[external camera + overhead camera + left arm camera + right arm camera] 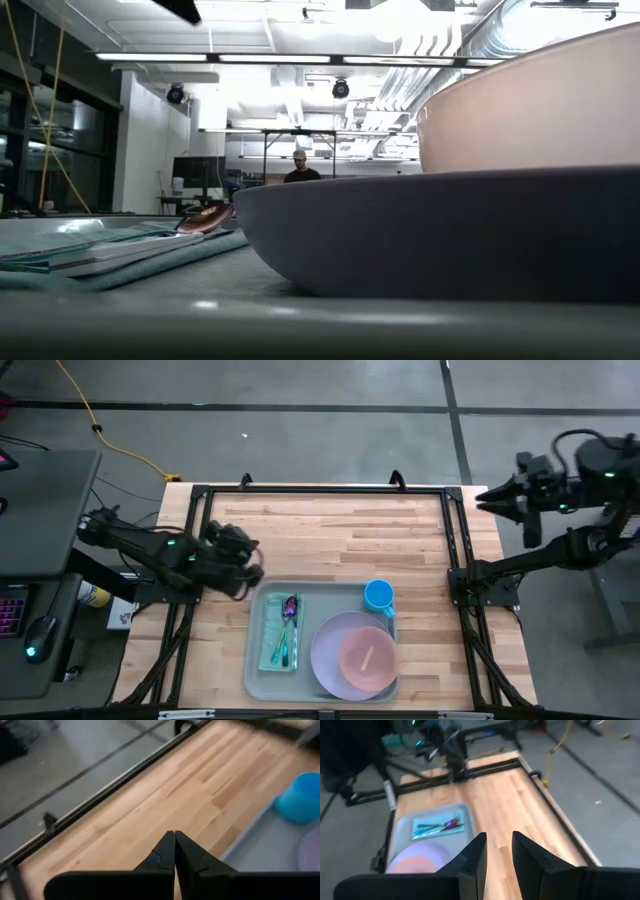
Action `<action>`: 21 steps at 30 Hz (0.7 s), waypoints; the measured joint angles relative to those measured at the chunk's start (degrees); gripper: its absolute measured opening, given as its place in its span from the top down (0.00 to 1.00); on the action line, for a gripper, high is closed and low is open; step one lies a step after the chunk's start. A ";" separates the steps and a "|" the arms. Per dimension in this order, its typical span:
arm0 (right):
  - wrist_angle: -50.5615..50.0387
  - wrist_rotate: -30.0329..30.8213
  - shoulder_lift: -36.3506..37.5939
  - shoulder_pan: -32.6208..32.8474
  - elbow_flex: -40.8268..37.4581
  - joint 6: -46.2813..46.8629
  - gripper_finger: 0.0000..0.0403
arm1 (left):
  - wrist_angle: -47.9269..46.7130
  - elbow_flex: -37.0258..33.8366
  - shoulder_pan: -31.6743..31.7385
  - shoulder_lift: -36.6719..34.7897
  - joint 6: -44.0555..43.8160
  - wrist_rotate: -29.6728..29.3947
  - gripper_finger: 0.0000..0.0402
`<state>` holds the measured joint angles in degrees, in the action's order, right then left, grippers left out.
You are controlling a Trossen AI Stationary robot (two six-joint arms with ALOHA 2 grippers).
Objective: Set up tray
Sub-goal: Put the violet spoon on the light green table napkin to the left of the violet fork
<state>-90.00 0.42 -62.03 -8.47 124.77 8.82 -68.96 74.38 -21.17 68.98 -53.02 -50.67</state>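
Observation:
The pale grey-blue tray (255, 670) lies at the table's near edge. On it are a teal folded cloth (272, 645) with cutlery (288, 622), a lavender plate (328, 650) holding a pink bowl (368, 658), and a blue cup (379, 596). My left gripper (252, 567) is shut and hovers over the wood just beyond the tray's far-left corner; its wrist view shows the shut fingertips (174, 840), the tray's rim (247, 832) and the cup (300, 797). My right gripper (487, 500) is open (499, 845), raised past the table's far right corner, away from the tray (402, 827).
Bare wooden tabletop (350, 535) stretches from the tray to the far edge. A black metal frame (320, 488) runs around the table. In the low view the plate (420, 240) and bowl (540, 110) fill the foreground, with the cloth (110, 255) to one side and a person (301, 170) far behind.

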 joint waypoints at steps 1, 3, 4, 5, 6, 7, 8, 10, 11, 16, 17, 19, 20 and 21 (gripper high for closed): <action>-0.01 -1.23 -0.83 0.00 -0.02 -0.14 0.83 | 0.76 -0.94 -1.20 -1.75 0.01 -0.87 0.91; 0.07 -3.48 -2.91 0.00 -0.02 -0.87 0.83 | 0.11 -3.00 -3.58 -5.01 0.03 -1.57 0.92; 0.19 -4.39 -3.82 0.00 -0.02 -1.34 0.83 | 0.11 -3.68 -4.78 -6.23 0.03 -2.31 0.92; 0.30 -5.10 -5.05 0.00 -0.02 -1.76 0.84 | 0.43 -4.27 -5.96 -7.45 0.01 -3.46 0.93; 0.52 -5.52 -6.64 0.00 -0.02 -2.14 0.85 | 0.27 -4.97 -7.14 -8.51 0.02 -5.05 0.93; 1.06 -5.77 -8.08 0.03 -0.02 -2.41 0.86 | -0.06 -5.57 -8.37 -9.29 0.04 -7.15 0.93; 1.79 -6.12 -9.64 0.27 -0.02 -2.67 0.88 | -0.11 -5.87 -9.63 -9.91 0.03 -9.68 0.93; 3.88 -6.35 -13.25 1.45 -0.04 -2.94 0.91 | -0.74 -6.41 -12.06 -11.39 0.52 -13.62 0.93; 5.31 -6.36 -15.07 2.27 -0.04 -3.21 0.92 | -1.27 -6.52 -13.12 -12.00 1.11 -14.83 0.92; 15.98 -6.25 -25.36 6.86 -0.09 -2.16 0.99 | -3.72 -6.92 -16.97 -13.21 2.83 -16.23 0.89; 18.11 -6.40 -27.58 7.81 -0.09 -1.97 0.99 | -4.34 -6.92 -17.68 -13.36 3.22 -16.20 0.89; 22.56 -6.31 -31.90 9.60 -0.07 -1.70 0.99 | -5.55 -6.92 -19.23 -13.52 3.74 -16.41 0.89; 24.66 -6.29 -34.21 10.39 -0.07 -1.14 0.99 | -6.09 -6.92 -19.96 -13.62 3.75 -16.86 0.89; 26.77 -5.65 -36.59 11.14 -0.07 -0.17 1.00 | -6.73 -6.92 -20.74 -13.75 3.74 -17.25 0.90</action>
<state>-63.24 -5.23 -98.62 2.67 124.70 8.65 -75.69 67.46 -41.91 55.23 -49.28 -67.93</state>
